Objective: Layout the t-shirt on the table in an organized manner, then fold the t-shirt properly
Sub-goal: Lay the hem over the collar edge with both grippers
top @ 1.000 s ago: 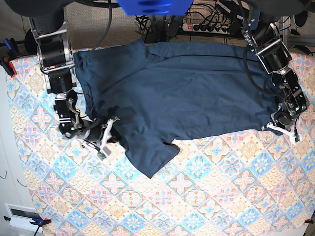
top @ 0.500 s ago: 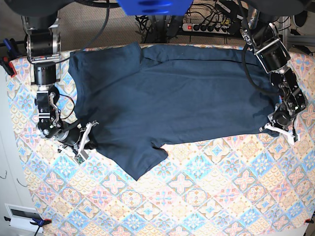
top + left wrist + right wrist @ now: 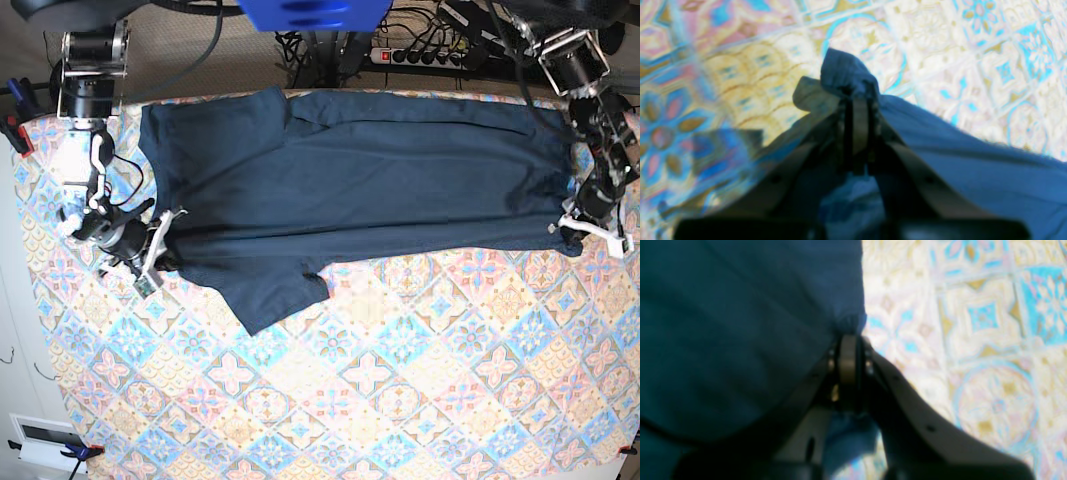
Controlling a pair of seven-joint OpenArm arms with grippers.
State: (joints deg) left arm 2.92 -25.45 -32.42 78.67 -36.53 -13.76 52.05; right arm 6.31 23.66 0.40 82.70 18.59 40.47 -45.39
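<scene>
The dark navy t-shirt (image 3: 360,180) lies stretched wide across the far half of the patterned table (image 3: 400,400), with one sleeve (image 3: 275,295) pointing toward the near side. My left gripper (image 3: 578,233) is shut on the shirt's right-hand corner. In the left wrist view a bunched tuft of cloth (image 3: 848,75) pokes out past that gripper (image 3: 858,100). My right gripper (image 3: 163,250) is shut on the shirt's left-hand edge. The right wrist view shows it (image 3: 848,340) pinching the cloth edge (image 3: 850,321) well above the table (image 3: 973,340).
A power strip with cables (image 3: 420,52) lies behind the table's far edge. A blue object (image 3: 312,12) hangs at the top centre. Clamps sit on the table's left edge (image 3: 18,130) and near-left corner (image 3: 75,452).
Both arms have moved outward, the right one left and toward the far side. The shirt has been pulled taut and flatter, and its sleeve has slid left.
</scene>
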